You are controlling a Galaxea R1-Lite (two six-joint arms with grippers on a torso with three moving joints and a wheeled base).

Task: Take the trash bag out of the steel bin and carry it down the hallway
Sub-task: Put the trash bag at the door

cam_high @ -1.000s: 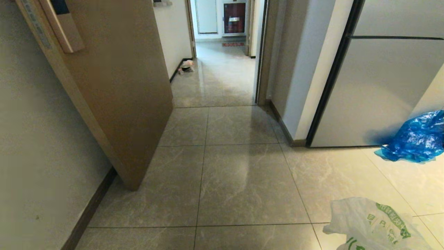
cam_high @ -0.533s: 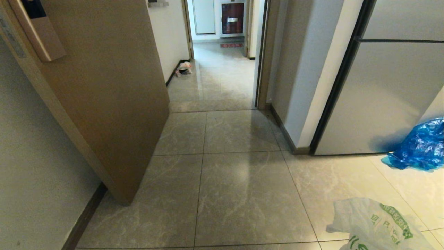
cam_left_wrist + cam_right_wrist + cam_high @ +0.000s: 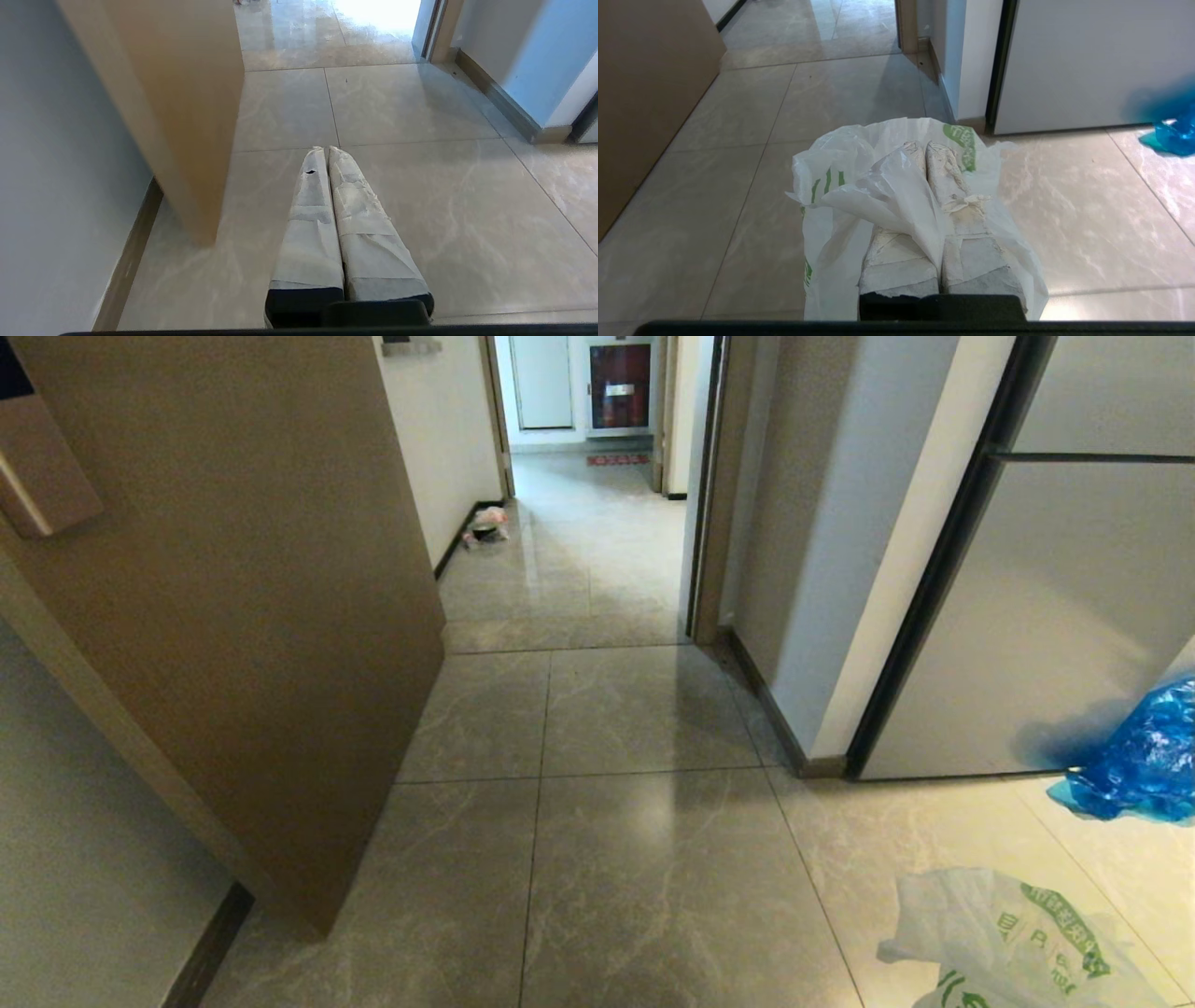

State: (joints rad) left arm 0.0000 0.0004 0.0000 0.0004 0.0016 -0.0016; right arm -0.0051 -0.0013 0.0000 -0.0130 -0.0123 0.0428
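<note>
Clenched tight on the trash bag (image 3: 840, 186), the right tool (image 3: 924, 148) had its two taped fingers (image 3: 952, 186) pressed together, with a fold of thin white plastic pinched between them. That bag was white with green print, and it hung around and under the tool. From the head view, the bag (image 3: 1008, 943) showed at the near right, low over the floor (image 3: 644, 877). You could not see the right tool there.

Also squeezed shut was the left tool (image 3: 325, 148), but it held nothing. Its taped fingers (image 3: 308, 210) touched all the way along and pointed out over the bare tiles, near the left side.

Grey marble-look tiles covered the floor. A big brown door (image 3: 252, 597) stood open on the left, next to a pale wall (image 3: 84, 840) with a dark baseboard (image 3: 210, 943). Straight ahead, the hallway (image 3: 579, 541) ran far away between white walls and brown door frames. Far down it, a small pinkish thing (image 3: 485, 525) lay by the left wall, too small to tell what it was. At the very end stood a dark red panel (image 3: 619, 385) with a small red mat (image 3: 616, 459) in front of it.

On the right was a grey panel with a black edge (image 3: 1074, 616). A crumpled blue bag (image 3: 1144, 756) lay on the floor just beside it, well apart from the white bag.
</note>
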